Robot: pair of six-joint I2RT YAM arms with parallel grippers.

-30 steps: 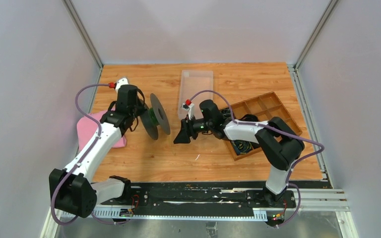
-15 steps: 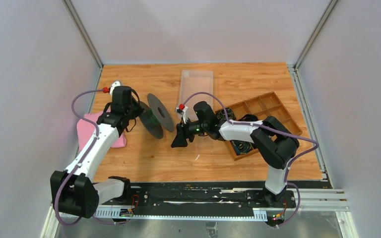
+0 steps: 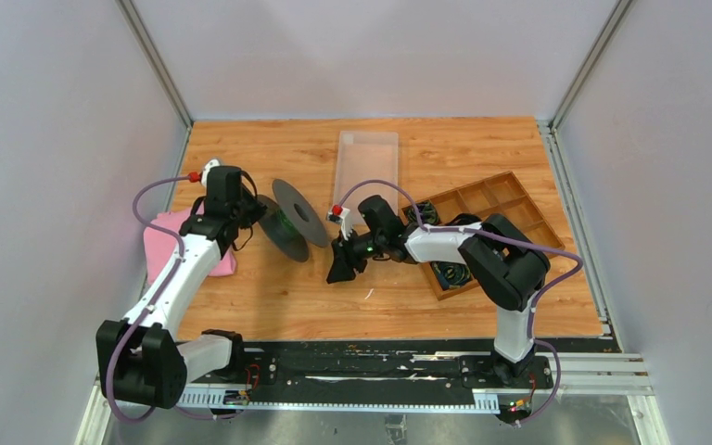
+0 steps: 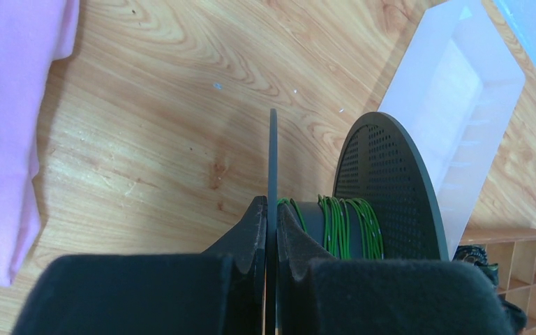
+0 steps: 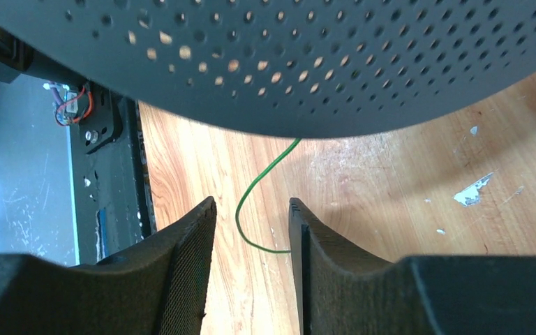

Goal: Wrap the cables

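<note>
Closing in on the loose tail is the step in hand. In the right wrist view the right hand stands partly open, its two black fingers narrower than a second ago. The free end of the thin green cable curls down between them from under a perforated black flange. It reaches the finger at the right of the frame but is not pinched.

In the top view this hand has moved slightly down the frame, beside the black plastic spool above the wooden tabletop. The left hand is clamped tight on the rim of the spool's nearer flange. The rest of the cable is wound on the hub between the two flanges. The spool has been turned over the last second, so more of its far flange faces the camera.

Judgement: the tail is now placed for a grip, and further turns can follow once it is secured.

Elsewhere on the tabletop lie a pink cloth, a clear plastic bin and a wooden compartment tray, all apart from the work.
</note>
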